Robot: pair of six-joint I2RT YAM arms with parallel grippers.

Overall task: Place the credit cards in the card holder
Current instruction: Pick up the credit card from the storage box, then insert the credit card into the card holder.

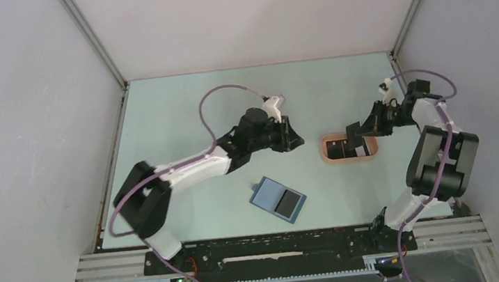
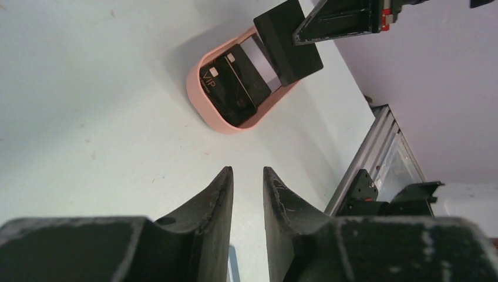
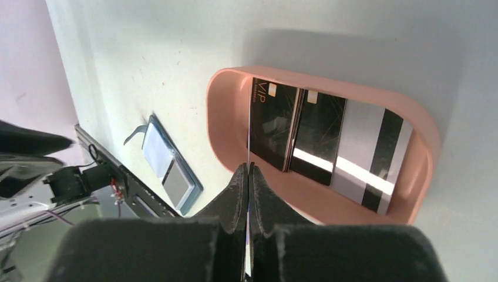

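Little completed so far, judging from the layout. Starting nearest the bases and finding the card holder (image 1: 278, 199) lying unfolded and flat on the worktop (image 1: 181, 113), showing one light-blue half and one dark-grey half; not permitting a call on whether that dark half is a seated card or a pocket. Moving farther out and finding the left pincer (image 2: 246, 173) hovering empty over bare worktop, with jaws at a narrow gap, aiming toward the pink tray (image 2: 198, 100). Finding the right pincer (image 3: 249, 168) clamped on one dark card (image 2: 288, 41) by its edge, holding it raised over the tray. Counting three credit cards (image 3: 317, 138) lying side by side in the tray: two black, one silver with dark stripes. Leaving, in judgement, the carry to the holder, the insertion, and three more picks. Offering open worktop between tray and holder, well apart; crowding the route near the tray's left end with the left pincer; leaving little room on the right, beside the enclosure wall (image 1: 482, 53).
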